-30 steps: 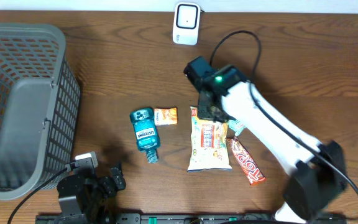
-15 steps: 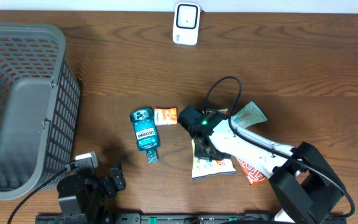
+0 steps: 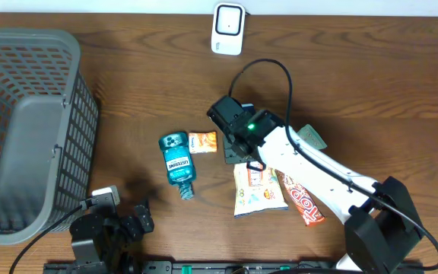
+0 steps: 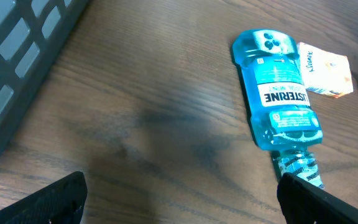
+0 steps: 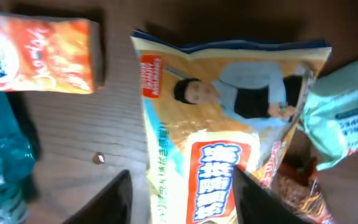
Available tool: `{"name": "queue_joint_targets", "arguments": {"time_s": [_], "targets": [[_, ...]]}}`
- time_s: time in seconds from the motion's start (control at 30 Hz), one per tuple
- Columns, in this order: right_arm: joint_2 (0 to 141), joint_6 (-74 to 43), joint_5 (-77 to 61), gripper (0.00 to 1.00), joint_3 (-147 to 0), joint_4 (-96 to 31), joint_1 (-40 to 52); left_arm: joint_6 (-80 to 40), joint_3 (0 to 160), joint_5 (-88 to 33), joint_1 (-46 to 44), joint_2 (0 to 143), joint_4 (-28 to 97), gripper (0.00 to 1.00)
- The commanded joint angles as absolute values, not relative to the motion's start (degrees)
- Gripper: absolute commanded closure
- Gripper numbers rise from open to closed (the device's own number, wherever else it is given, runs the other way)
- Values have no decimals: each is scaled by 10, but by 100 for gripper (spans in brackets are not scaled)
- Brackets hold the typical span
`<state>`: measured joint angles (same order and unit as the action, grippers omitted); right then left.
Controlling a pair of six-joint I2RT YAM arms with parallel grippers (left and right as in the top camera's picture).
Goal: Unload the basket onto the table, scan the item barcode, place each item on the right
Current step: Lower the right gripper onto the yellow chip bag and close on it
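Note:
The item nearest my right gripper (image 3: pixel 245 154) is a yellow snack bag (image 3: pixel 258 190) with a red label, lying flat on the wooden table. In the right wrist view the bag (image 5: pixel 222 124) lies below my right gripper (image 5: pixel 182 190). Its two dark fingers stand apart over the bag's left half and grip nothing. A white device (image 3: pixel 227 28) stands at the far edge of the table. My left gripper (image 3: pixel 131 221) rests at the front left. In the left wrist view it (image 4: pixel 179 199) is wide open over bare wood.
A blue mouthwash bottle (image 3: pixel 178 161) and a small orange packet (image 3: pixel 202 141) lie left of the bag. A red candy bar (image 3: pixel 303 199) and a pale green packet (image 3: pixel 310 137) lie to its right. A grey mesh basket (image 3: pixel 21 129) fills the left side.
My right gripper was shut low over the snack bag; it has now opened and moved toward the bag's far end. The bag rests a little nearer the front. The left arm is still.

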<state>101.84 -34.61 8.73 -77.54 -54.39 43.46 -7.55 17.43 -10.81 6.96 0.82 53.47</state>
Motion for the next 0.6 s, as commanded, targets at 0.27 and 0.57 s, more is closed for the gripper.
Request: {"name": "queue_joint_targets", "arguments": {"time_s": [0.27,0.57], "targets": [[1093,-401,152,4,-756,-569,511,-78,172,-110,70,7,557,2],[1210,-469,161,21,-756,-639,516,-78,172,-109,70,7,557,2]]}}
